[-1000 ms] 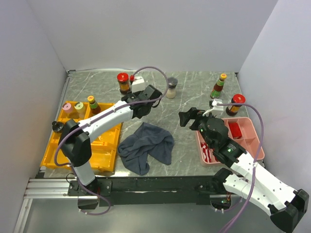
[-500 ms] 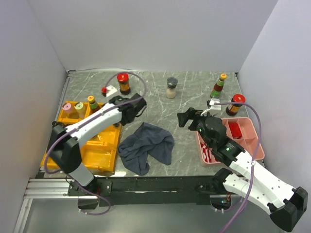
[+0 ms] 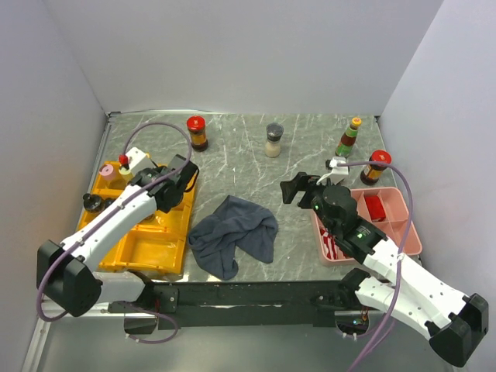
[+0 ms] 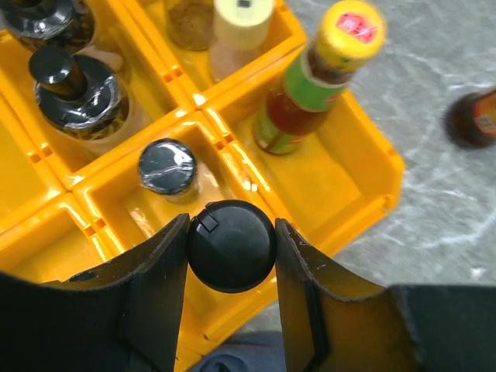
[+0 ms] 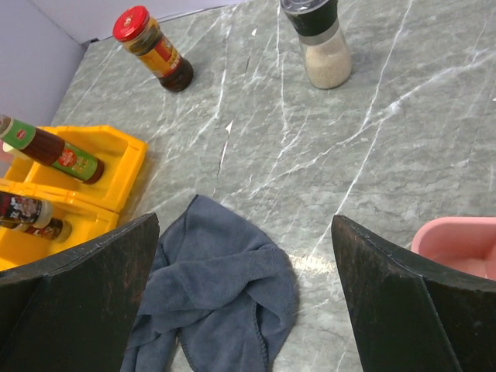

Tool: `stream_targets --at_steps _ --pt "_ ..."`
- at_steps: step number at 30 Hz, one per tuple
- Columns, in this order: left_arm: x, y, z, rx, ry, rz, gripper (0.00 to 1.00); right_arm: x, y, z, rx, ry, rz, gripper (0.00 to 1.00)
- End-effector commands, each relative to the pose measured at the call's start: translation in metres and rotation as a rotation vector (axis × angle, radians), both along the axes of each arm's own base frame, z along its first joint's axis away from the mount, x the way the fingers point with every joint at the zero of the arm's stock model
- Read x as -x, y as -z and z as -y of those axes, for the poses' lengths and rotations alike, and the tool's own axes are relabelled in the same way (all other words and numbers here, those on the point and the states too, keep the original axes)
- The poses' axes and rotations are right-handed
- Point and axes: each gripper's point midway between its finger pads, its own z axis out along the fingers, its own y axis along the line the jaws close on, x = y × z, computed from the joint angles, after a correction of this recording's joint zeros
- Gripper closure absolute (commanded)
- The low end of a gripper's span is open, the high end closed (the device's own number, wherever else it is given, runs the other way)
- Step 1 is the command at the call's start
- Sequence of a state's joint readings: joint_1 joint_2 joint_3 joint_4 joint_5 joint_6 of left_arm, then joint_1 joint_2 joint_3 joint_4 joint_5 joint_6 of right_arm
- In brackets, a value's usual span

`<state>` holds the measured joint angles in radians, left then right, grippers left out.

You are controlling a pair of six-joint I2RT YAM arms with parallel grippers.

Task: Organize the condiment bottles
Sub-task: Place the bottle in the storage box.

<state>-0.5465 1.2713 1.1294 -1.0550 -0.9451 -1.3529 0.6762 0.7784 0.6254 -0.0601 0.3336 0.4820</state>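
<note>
Near edge: dark grey cloth, soft and crumpled in folds, lay on the grey marble-veined table between two trays. Yellow tray at left was hard glossy plastic with square compartments. Pink tray at right was the same sort; red items in it were too small to tell.

Left gripper was clamped on a black-capped bottle. The round, smooth cap was pinched between two black fingers, and the bottle's body was hidden under the cap. It hung over the yellow tray near the rim; whether it touched the tray floor could not be told. Just beyond it, in a compartment, stood a small jar with a wrinkled black wrapped cap. The next compartment held a slim sauce bottle with a green label and yellow-orange cap. Farther in were a dark round-shouldered bottle and a pale-capped jar.

Right gripper stood spread wide, holding nothing, above the table with the cloth's edge beneath. Well beyond it, apart, stood a grinder of clear glass with pale grains and a grey top, and a red-lidded jar of dark sauce. Far right were a thin orange-capped bottle and a second red-lidded jar, just beyond the pink tray.
</note>
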Motion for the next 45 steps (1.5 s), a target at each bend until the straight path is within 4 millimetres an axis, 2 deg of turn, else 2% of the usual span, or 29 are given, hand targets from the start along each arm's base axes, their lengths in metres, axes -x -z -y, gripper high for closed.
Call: stream_targets --at_steps 1,5,9,19,20,24,28,36,39,44,45 --pt "0.0 0.009 -0.011 -0.034 -0.035 0.041 0.99 -0.003 -0.016 -0.004 -0.032 -0.004 0.042 0.0" --pt "-0.001 0.03 -0.012 -0.053 -0.023 0.017 0.99 -0.003 -0.016 -0.004 -0.032 -0.006 0.043 0.0" --pt "-0.001 0.041 -0.019 -0.073 -0.066 0.011 0.99 -0.003 -0.015 -0.004 -0.028 -0.007 0.04 0.0" --pt "-0.004 0.067 -0.023 -0.09 -0.078 -0.008 0.88 -0.003 -0.016 -0.004 -0.028 -0.008 0.043 0.0" --pt "-0.004 0.067 -0.023 -0.092 -0.079 -0.009 0.86 -0.003 -0.016 -0.004 -0.028 -0.008 0.042 0.0" --pt "-0.004 0.072 -0.023 -0.098 -0.081 -0.022 0.68 -0.003 -0.015 -0.005 -0.027 -0.013 0.04 0.0" --pt "-0.004 0.075 -0.022 -0.093 -0.08 -0.035 0.55 -0.003 -0.014 -0.005 -0.024 -0.013 0.036 0.0" --pt "-0.005 0.065 -0.022 -0.096 -0.086 -0.035 0.31 -0.003 -0.015 -0.005 -0.025 -0.015 0.039 0.0" --pt "-0.006 0.058 -0.02 -0.08 -0.081 -0.033 0.27 -0.003 -0.015 -0.005 -0.025 -0.015 0.039 0.0" --pt "-0.015 0.028 -0.008 -0.036 0.004 0.004 0.23 -0.003 -0.015 -0.005 -0.027 -0.011 0.028 0.0" --pt "-0.019 0.024 -0.001 -0.005 0.032 0.023 0.21 -0.003 -0.015 -0.006 -0.029 -0.014 0.027 0.0"
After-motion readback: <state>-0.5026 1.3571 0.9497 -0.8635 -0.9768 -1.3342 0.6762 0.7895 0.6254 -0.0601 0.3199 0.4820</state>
